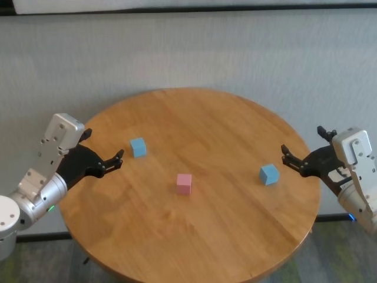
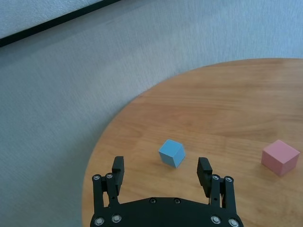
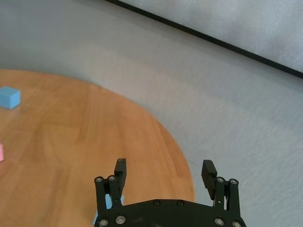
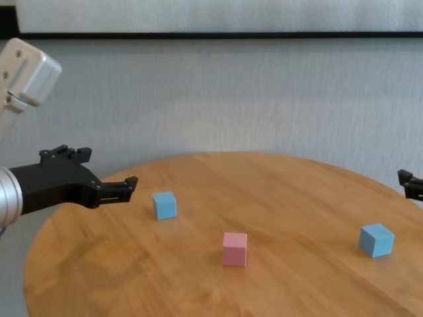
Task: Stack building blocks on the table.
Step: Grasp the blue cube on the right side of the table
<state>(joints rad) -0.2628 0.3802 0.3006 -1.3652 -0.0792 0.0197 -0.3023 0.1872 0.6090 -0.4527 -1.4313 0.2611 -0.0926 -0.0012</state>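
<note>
**Mia:** What does the head view show that the others miss?

**Ben:** It shows the whole round counter (image 1: 194, 236) and all three blocks at once. The left blue block (image 1: 138, 147) sits near the left edge. The pink block (image 1: 184, 183) sits near the middle. The right blue block (image 1: 269, 174) sits near the right edge. They are well apart, and none is on top of another.

**Mia:** And the wrist views?

**Ben:** The left wrist view shows the left end effector (image 2: 163, 170) from behind, with the left blue block just past its tips and the pink block off to one side. The right wrist view shows the left blue block far away and only a thin slice of the pink one at the picture's edge.

**Mia:** How are the arms held?

**Ben:** The left arm reaches in from the left side, low over the counter edge. Its end effector points at the left blue block, spread wide, with nothing in it. The right end effector (image 1: 304, 148) hangs at the right edge, pointing past the right blue block. It is spread wide and holds nothing.

**Mia:** Anything hard to see?

**Ben:** In the right wrist view the right blue block is mostly hidden behind one finger (image 3: 119, 171). In the chest view only the tip of the right end effector shows.
</note>
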